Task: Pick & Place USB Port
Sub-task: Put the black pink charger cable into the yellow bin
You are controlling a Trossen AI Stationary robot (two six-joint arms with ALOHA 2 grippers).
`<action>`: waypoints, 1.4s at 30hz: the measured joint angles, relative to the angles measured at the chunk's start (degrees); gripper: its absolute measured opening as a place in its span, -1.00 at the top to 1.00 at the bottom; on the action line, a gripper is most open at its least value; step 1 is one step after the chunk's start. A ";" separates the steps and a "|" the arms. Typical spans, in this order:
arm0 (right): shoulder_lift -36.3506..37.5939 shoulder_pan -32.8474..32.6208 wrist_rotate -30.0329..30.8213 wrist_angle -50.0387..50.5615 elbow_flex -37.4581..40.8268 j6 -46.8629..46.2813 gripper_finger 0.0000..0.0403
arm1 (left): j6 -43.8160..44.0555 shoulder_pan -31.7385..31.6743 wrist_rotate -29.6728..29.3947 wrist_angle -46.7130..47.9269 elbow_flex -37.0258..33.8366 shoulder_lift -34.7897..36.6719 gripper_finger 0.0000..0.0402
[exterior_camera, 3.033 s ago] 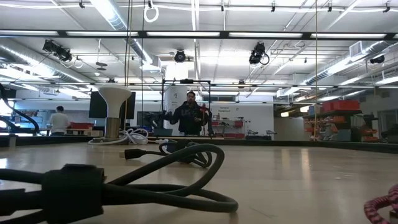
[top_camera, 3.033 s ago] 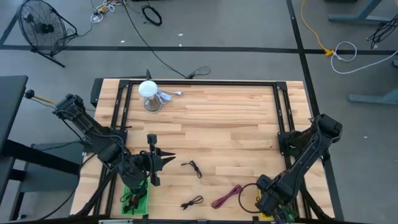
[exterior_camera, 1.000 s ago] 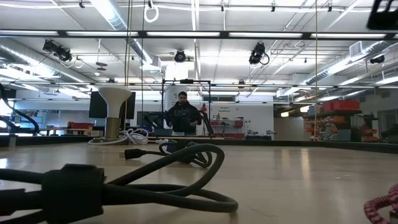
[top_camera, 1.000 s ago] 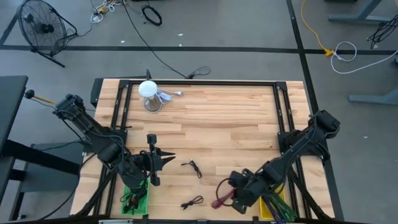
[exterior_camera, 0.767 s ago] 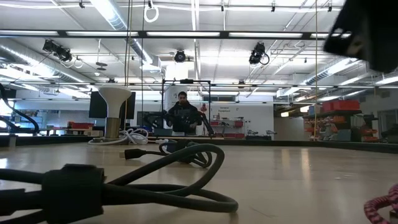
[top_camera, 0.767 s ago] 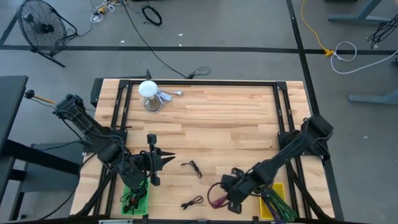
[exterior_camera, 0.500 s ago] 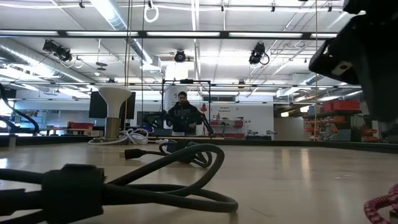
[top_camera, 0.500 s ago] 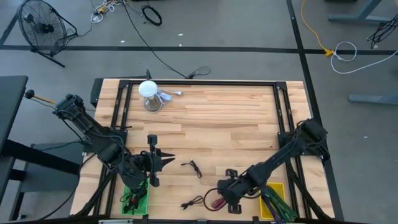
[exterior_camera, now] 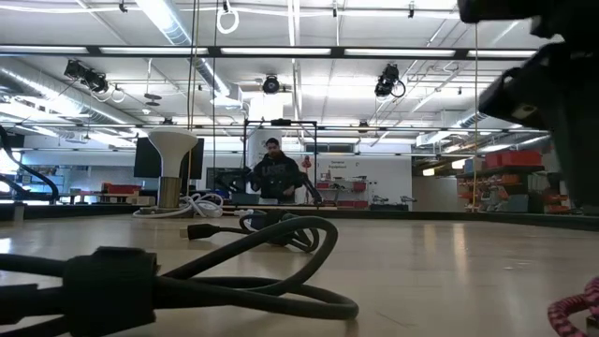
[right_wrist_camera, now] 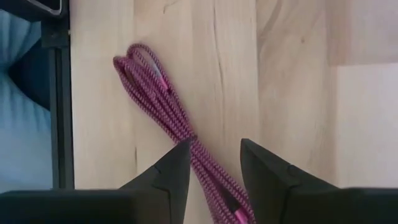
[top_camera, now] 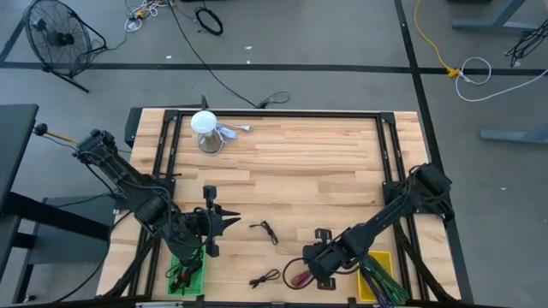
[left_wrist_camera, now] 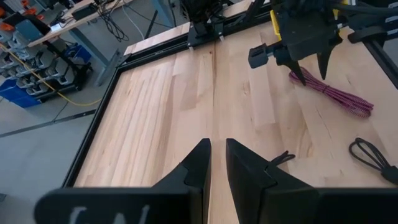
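Right gripper (right_wrist_camera: 209,163), jaws spread, hangs directly over the coiled magenta braided USB cable (right_wrist_camera: 171,106), whose long axis passes between them; left gripper (top_camera: 224,220) farther off, jaws nearly pressed together.

A magenta braided USB cable (right_wrist_camera: 177,127), folded into a long narrow bundle with looped ends, lies flat on the pale wooden worktop (top_camera: 317,171) near its front edge. Two thin black cables lie coiled apart from it, one (top_camera: 265,230) mid-worktop, one (top_camera: 265,278) closer to the front edge.
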State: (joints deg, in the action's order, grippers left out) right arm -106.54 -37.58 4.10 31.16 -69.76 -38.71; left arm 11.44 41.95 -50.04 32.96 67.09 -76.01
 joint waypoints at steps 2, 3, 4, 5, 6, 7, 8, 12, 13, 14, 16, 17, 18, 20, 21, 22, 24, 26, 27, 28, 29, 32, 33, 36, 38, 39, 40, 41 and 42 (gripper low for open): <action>0.00 -0.15 -0.21 0.00 0.94 -1.81 0.30 | 0.04 0.00 0.00 0.01 0.00 0.00 0.74; 0.00 -0.18 -0.94 -0.11 1.50 -3.00 0.30 | 0.20 0.00 0.00 0.00 0.00 0.00 0.74; 0.00 -0.23 -1.77 -0.78 2.16 -3.86 0.30 | 0.31 0.01 0.00 -0.01 0.00 0.00 0.74; 0.00 -0.27 -2.37 -2.05 2.94 -4.64 0.30 | 0.37 0.00 0.00 0.01 0.00 0.00 0.74; 0.00 -0.40 -2.88 -3.33 3.68 -5.22 0.30 | 0.39 0.00 0.00 0.03 0.00 0.00 0.74; 0.00 -0.56 -2.88 -4.32 4.35 -5.41 0.30 | 0.38 0.01 0.00 0.01 0.00 0.00 0.74; 0.00 -0.67 -2.89 -4.93 4.82 -5.45 0.30 | 0.39 0.00 0.00 0.01 0.00 0.00 0.74; 0.00 -0.92 -2.65 -6.76 6.35 -6.08 0.30 | 0.41 0.00 0.00 0.03 0.00 0.00 0.74; 0.00 -1.03 -2.61 -7.42 6.83 -6.24 0.30 | 0.39 0.00 0.00 0.03 0.00 0.00 0.74; 0.00 -1.12 -2.65 -8.17 7.31 -6.29 0.30 | 0.42 0.00 0.00 0.03 0.00 0.00 0.74; 0.00 -1.27 -2.89 -9.45 8.09 -6.43 0.30 | 0.42 0.00 0.00 0.04 0.00 0.00 0.74; 0.00 -1.32 -2.88 -9.64 8.38 -6.99 0.30 | 0.42 0.00 0.00 0.05 0.00 0.00 0.74; 0.02 -1.34 -2.92 -9.64 8.62 -7.42 0.30 | 0.42 0.02 0.00 0.03 0.00 0.00 0.74; 0.02 -1.34 -2.74 -9.65 9.00 -7.47 0.30 | 0.42 0.00 0.00 0.05 0.00 0.00 0.74; 0.06 -1.34 -2.45 -9.68 9.15 -7.45 0.30 | 0.44 0.01 0.00 0.05 0.00 0.00 0.74; 0.07 -1.34 -2.19 -9.80 9.30 -7.44 0.30 | 0.45 0.01 -0.01 0.03 0.00 0.00 0.74; 0.12 -1.34 -1.69 -9.81 9.62 -7.53 0.30 | 1.03 0.02 0.00 0.07 0.00 0.00 0.74; 0.15 -1.34 -1.35 -9.85 10.00 -7.64 0.30 | 1.47 0.00 0.00 0.10 0.00 0.00 0.74; 0.18 -1.36 -1.16 -10.01 10.25 -7.93 0.30 | 1.44 0.00 0.00 0.16 0.00 0.00 0.74; 0.24 -1.36 -0.98 -10.23 10.54 -8.36 0.30 | 1.45 0.00 -0.02 0.24 0.00 0.00 0.74; 0.26 -1.36 -0.88 -10.29 10.89 -8.92 0.30 | 1.44 0.01 -0.01 0.27 0.00 0.00 0.74; 0.34 -1.34 -0.87 -10.56 11.95 -11.12 0.37 | 1.47 0.02 0.00 0.27 0.00 0.00 0.74; 0.36 -1.33 -0.81 -10.67 12.30 -12.47 0.42 | 1.47 0.00 0.00 0.30 0.00 0.00 0.74; 0.33 -1.28 -1.29 -10.34 12.68 -14.21 0.71 | 1.47 0.02 0.00 0.34 0.00 0.00 0.74; 0.33 -1.21 -1.65 -10.44 12.73 -14.10 0.90 | 1.47 0.02 0.00 0.34 0.00 0.00 0.74; 0.33 -1.21 -1.59 -10.82 12.81 -13.94 0.92 | 1.47 0.02 -0.02 0.34 0.00 0.00 0.74; 0.31 -1.06 -1.59 -11.47 12.90 -13.94 0.92 | 1.47 0.02 0.00 0.36 0.00 0.00 0.74; 0.28 -0.91 -1.68 -12.28 12.85 -13.94 0.92 | 1.45 0.02 0.00 0.36 0.00 0.00 0.74; 0.25 -0.80 -1.99 -12.50 12.43 -13.71 0.93 | 1.44 0.02 -0.02 0.34 0.00 0.00 0.74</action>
State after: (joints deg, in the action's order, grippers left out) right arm -106.29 -38.38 2.11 18.66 -57.33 -52.42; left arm 12.88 41.98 -50.06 33.30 67.09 -76.01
